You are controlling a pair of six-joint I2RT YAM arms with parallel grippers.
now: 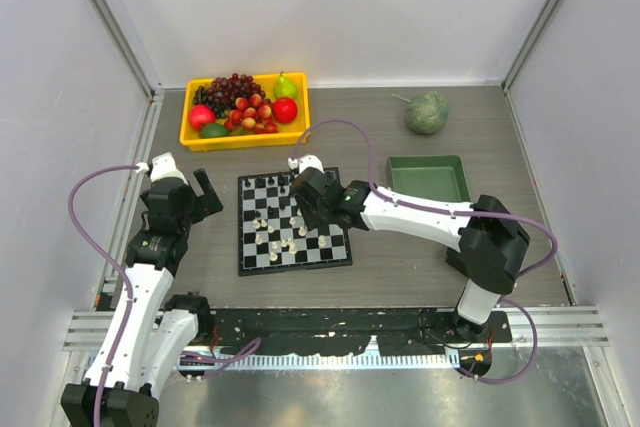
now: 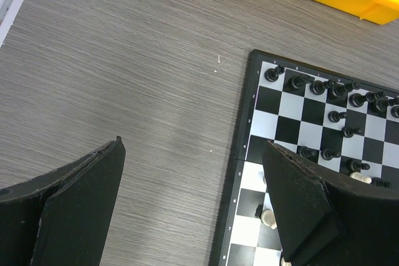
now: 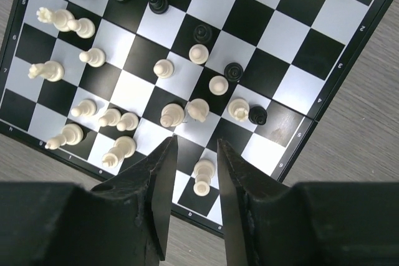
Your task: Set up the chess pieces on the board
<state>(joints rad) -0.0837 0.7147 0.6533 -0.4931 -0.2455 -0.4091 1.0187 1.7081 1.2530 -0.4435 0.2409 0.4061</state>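
The board lies in the middle of the table, with cream-white chess pieces scattered over its near half and black chess pieces mostly along its far rows. My right gripper hangs a short way above the board. Its jaws stand narrowly apart with nothing between them. My left gripper is wide open above bare table just left of the board, holding nothing. From above, the right gripper is over the board's right half and the left gripper is beside its left edge.
A yellow tray of fruit stands behind the board at the back left. A green rectangular tray sits to the right. A grey-green round object lies at the back right. White walls enclose the table.
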